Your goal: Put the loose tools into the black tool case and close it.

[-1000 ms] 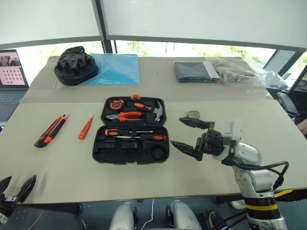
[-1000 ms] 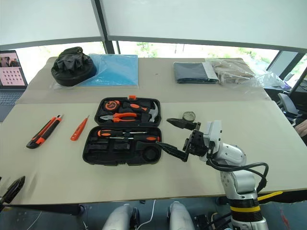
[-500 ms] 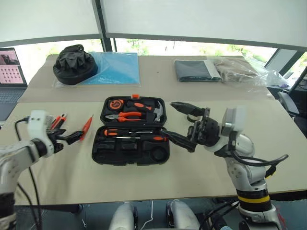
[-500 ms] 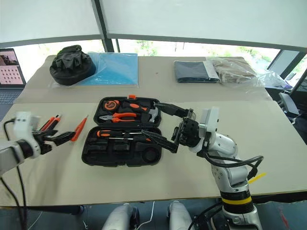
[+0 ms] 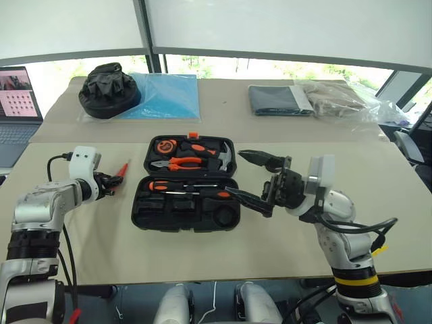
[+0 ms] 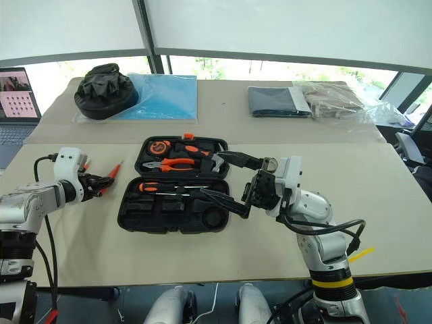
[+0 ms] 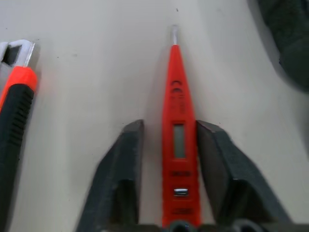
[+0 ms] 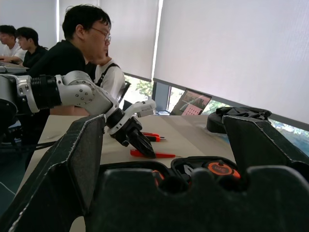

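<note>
The black tool case lies open at mid-table, with two black-and-orange screwdrivers in its near half. Left of the case, a slim orange screwdriver lies on the table between the fingers of my left gripper. The fingers stand close on either side, and a sliver of table shows beside one finger. The utility knife lies just beside it. My right gripper hovers wide open and empty over the case's right side. A small tape roll sits on the table behind it.
Pliers, a hammer and a tape measure fill the case's far half. At the back lie a black fabric bundle on a blue sheet, a folded grey cloth and a plastic bag. A laptop stands far left. People sit beyond the table.
My left arm has reached forward from the table's near edge to the slim orange screwdriver, and its fingers have narrowed around it. The right gripper stays wide open and has shifted slightly left.
</note>
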You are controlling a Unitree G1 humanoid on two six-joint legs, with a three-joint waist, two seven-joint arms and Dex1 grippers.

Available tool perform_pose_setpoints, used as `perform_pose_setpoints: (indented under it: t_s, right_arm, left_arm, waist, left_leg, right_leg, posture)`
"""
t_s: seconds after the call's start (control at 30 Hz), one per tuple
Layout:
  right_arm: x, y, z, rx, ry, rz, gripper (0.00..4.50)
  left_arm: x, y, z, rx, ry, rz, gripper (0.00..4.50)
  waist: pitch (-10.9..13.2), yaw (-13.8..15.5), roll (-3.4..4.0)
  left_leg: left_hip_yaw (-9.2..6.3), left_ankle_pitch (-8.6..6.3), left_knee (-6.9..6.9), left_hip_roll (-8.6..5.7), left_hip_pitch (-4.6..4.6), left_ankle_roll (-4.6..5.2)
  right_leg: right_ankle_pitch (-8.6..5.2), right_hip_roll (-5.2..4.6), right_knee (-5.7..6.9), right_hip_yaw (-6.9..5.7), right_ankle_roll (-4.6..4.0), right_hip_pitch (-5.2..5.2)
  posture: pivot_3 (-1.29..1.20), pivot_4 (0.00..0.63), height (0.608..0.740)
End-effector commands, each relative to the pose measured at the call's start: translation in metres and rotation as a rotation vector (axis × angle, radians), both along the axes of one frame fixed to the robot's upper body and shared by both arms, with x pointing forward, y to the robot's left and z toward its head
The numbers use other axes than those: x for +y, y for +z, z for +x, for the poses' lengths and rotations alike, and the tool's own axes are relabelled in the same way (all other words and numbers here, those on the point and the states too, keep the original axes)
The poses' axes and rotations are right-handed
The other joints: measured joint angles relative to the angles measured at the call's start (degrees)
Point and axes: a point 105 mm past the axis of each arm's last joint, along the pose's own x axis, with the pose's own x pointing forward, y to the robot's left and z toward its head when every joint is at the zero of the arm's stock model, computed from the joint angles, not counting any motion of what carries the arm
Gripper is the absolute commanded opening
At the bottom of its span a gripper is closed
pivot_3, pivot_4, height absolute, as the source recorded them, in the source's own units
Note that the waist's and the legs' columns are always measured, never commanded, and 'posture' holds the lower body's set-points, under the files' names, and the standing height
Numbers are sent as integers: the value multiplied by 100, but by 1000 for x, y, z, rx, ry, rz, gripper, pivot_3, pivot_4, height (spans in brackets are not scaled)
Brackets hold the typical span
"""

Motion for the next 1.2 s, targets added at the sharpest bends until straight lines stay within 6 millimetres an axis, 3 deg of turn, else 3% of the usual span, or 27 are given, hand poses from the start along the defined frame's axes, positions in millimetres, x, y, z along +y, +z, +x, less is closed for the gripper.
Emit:
perform_pose_setpoints:
  t_s: [0.03,0.23,0.3,0.43,0.53,0.63,0.83,1.2]
  right_arm:
    - [-4,10,-5,-59,-14,-8,4500]
    - [4,6,-6,26,19,-155,4500]
    - [9,-3,-4,70,11,-252,4500]
    - [13,-24,1,140,-39,-483,4500]
    - [17,-30,-2,167,-18,-532,4500]
    - [19,-38,-1,175,-23,-561,4500]
    - [26,-33,2,146,-25,-528,4500]
    - [30,-30,0,135,-8,-508,4500]
  left_arm:
    - [5,-7,-9,8,-84,77,464]
    - [5,62,-8,-388,-324,115,464]
    - [-5,69,-17,-430,-494,192,464]
    - [-53,71,-47,-427,-940,201,464]
    - [-76,68,-61,-391,-1122,181,464]
    - [-89,48,-67,-307,-1248,259,464]
    - [-103,25,-55,-247,-1297,409,464]
    - [-103,21,-37,-174,-1215,436,464]
  waist:
    - [0,-1,0]
    - [2,-18,-2]
    - [2,-17,-5]
    - [4,-17,-1]
    - [4,35,-3]
    - [4,38,-3]
    - [4,34,-4]
    - [4,35,-4]
  left_leg:
    - [0,0,0,0,0,1]
    - [-1,0,2,8,-21,0]
    - [1,0,3,7,-25,0]
    - [5,-3,3,6,-24,6]
    - [8,-6,13,5,-38,10]
    - [9,-7,13,3,-39,11]
    - [7,-4,20,3,-40,12]
    - [6,-4,20,3,-39,13]
  right_leg:
    - [0,0,0,0,0,0]
    - [1,3,2,-5,-3,-21]
    - [1,1,0,-5,-4,-25]
    - [0,-5,-6,-6,-6,-23]
    - [-1,-6,-10,-11,-3,-25]
    - [0,0,-11,-8,1,-24]
    - [-1,7,-8,-6,4,-22]
    - [-2,7,-6,-6,7,-21]
  posture:
    - [0,150,740]
    - [0,150,740]
    - [0,150,740]
    - [0,150,740]
    - [0,150,740]
    - [0,150,740]
    - [0,150,740]
    - [0,150,740]
